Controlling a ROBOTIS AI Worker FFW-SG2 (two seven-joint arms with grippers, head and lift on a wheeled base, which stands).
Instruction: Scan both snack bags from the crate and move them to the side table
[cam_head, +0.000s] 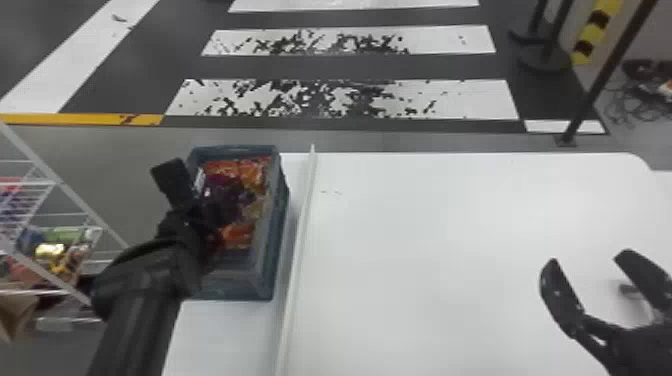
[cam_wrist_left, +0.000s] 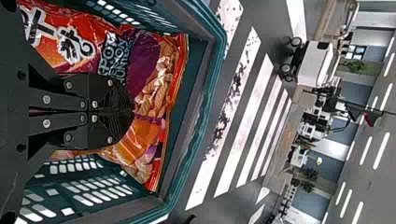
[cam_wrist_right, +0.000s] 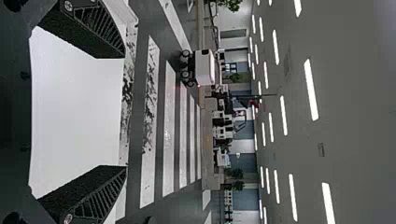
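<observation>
White table (cam_head: 450, 225), your left gripper (cam_head: 225, 205) in the crate (cam_head: 278, 225), fingers together at a snack bag (cam_wrist_left: 144, 65), can't tell if pinched, your right gripper (cam_head: 587, 256) above the table, fingers wide.

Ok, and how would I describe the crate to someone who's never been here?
Find the white table, then the pale raised strip running along its left part. Just left of that strip sits the crate. Unlike the white wire rack farther left, it's a deep, dark blue-green box, open on top.
</observation>
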